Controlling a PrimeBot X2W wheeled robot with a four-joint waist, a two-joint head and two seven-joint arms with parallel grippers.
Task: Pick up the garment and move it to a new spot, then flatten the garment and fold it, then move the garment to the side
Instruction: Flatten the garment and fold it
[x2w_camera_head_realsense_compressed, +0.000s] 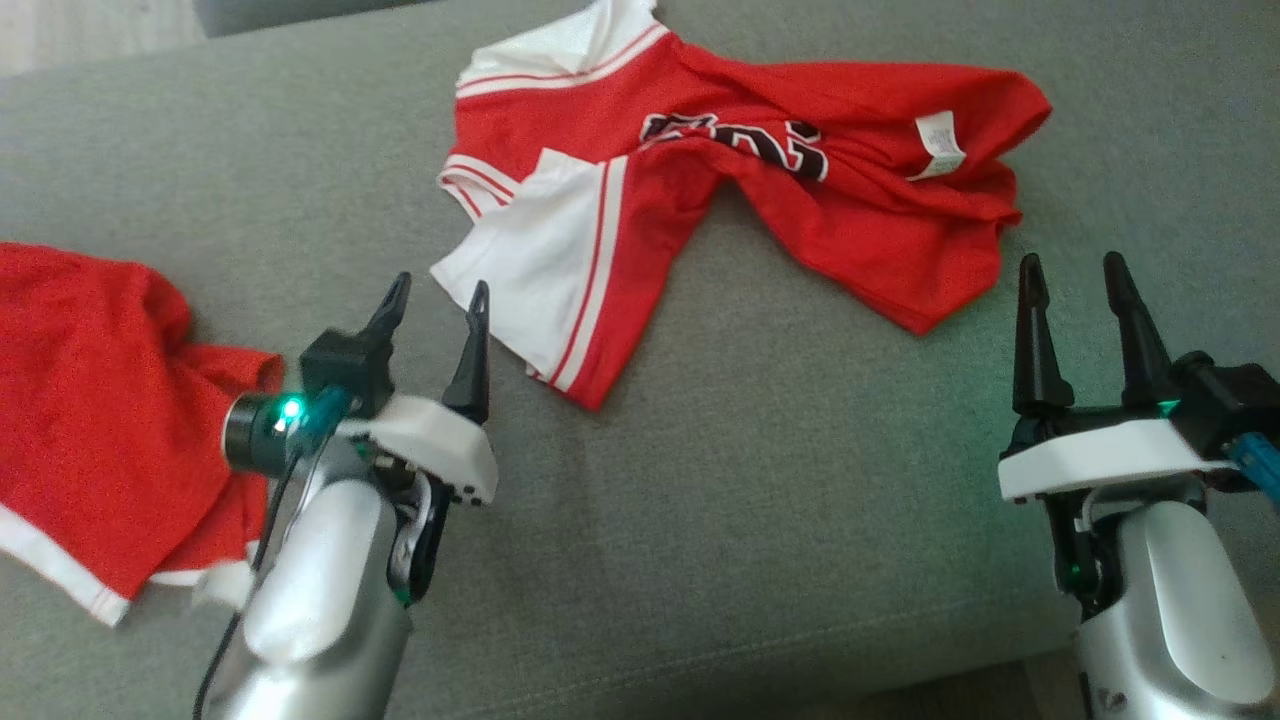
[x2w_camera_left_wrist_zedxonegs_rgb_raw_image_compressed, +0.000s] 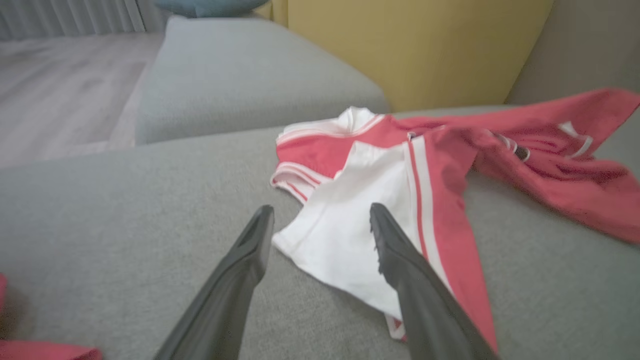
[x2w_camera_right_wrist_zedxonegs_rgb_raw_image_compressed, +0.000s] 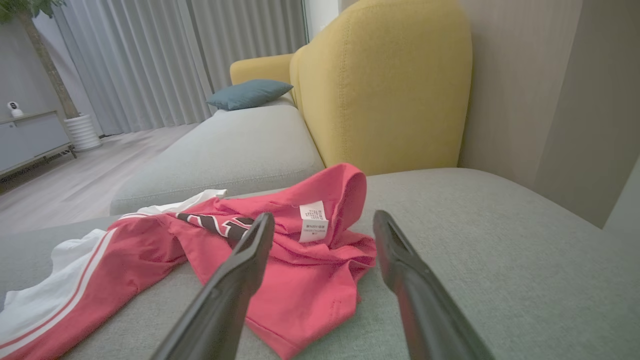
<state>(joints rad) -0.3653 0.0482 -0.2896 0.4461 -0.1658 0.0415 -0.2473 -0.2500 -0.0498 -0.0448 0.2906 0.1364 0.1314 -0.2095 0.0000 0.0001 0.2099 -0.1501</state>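
The red and white shirt (x2w_camera_head_realsense_compressed: 760, 180) lies crumpled toward the far side of the grey sofa seat (x2w_camera_head_realsense_compressed: 800, 520). It is twisted through the middle, with a white side panel (x2w_camera_head_realsense_compressed: 530, 270) pointing at the robot and a white label (x2w_camera_head_realsense_compressed: 940, 145) showing on its right-hand part. The left tool (x2w_camera_head_realsense_compressed: 440, 290) hovers just short of that white panel, its two fingers apart with nothing between them. The right tool (x2w_camera_head_realsense_compressed: 1072, 265) hangs near the shirt's right-hand red corner, fingers also apart and empty. The shirt lies on the seat, so the pick-up looks not yet begun.

The shirt is bunched in several layers. A pinch at an edge may catch only the top one, leaving the rest to trail or twist further. The cloth looks thin and slippery, so a shallow hold could let it slide out mid-carry. The seat is soft, and a tool pressed too low may dig into the cushion or snag its weave instead of getting under the hem. A second red cloth (x2w_camera_head_realsense_compressed: 90, 400) lies close by the left arm, and a sideways sweep could drag it along. If the two tools lift unevenly, the twist in the middle will probably tighten and make flattening harder.
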